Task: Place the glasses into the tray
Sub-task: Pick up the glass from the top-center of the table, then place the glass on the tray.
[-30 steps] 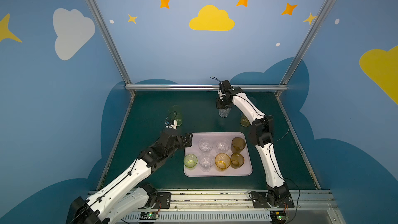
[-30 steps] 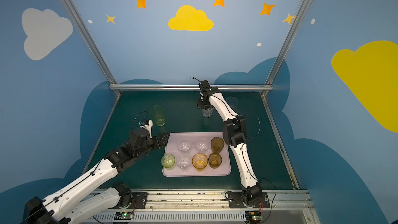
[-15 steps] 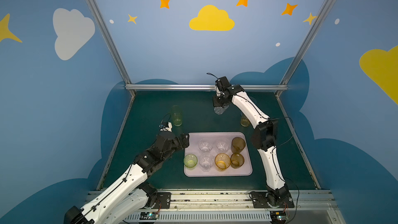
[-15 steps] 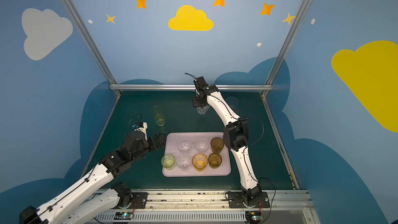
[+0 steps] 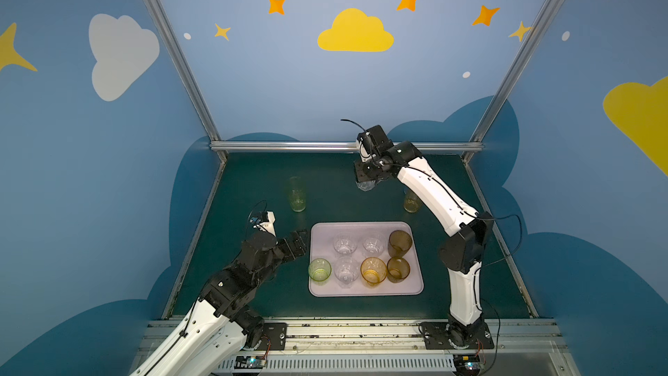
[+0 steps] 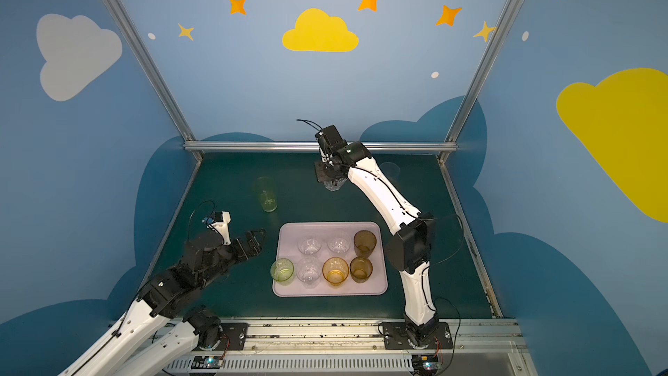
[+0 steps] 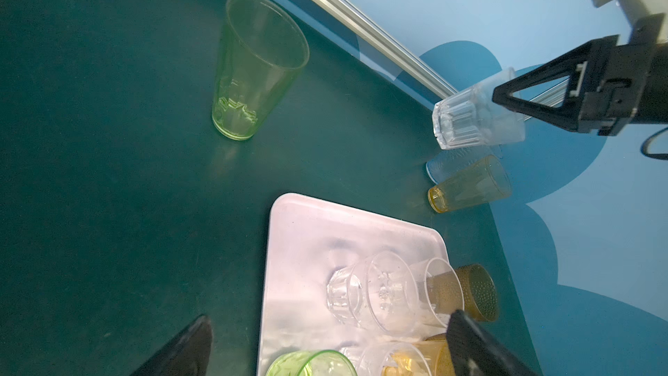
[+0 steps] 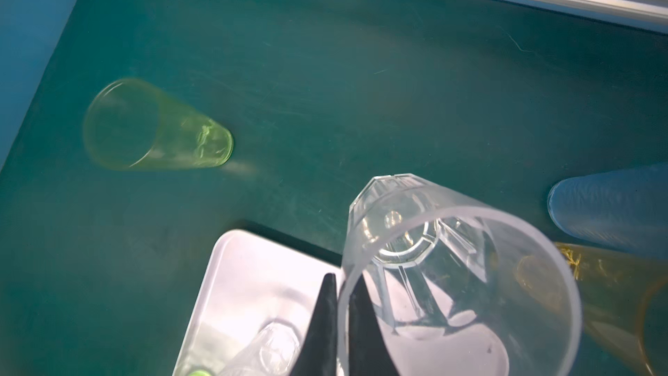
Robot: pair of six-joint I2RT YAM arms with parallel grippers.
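Observation:
The lilac-pink tray [image 5: 361, 229] [image 6: 325, 227] lies at the table's front middle. Several short glasses stand in it: clear, green, amber and brown. My right gripper [image 5: 365, 185] [image 8: 342, 283] hangs above the table behind the tray, shut on the rim of a short clear faceted glass [image 8: 433, 265] [image 7: 470, 117], one finger inside and one outside. My left gripper [image 5: 298, 242] [image 7: 330, 320] is open and holds nothing, just left of the tray. On the table stand a tall green glass [image 5: 297, 194] [image 7: 253, 66], a tall amber glass [image 5: 411, 202] [image 7: 470, 184] and a pale blue glass [image 6: 390, 170] [image 8: 611, 204].
A metal rail [image 5: 289, 146] runs along the table's back edge, and blue walls enclose the sides. The tray's back-left corner is bare. The right arm's elbow [image 5: 466, 247] stands beside the tray's right rim.
The right gripper has carried the clear glass a little to the left. The left gripper has drawn back slightly from the tray, still open.

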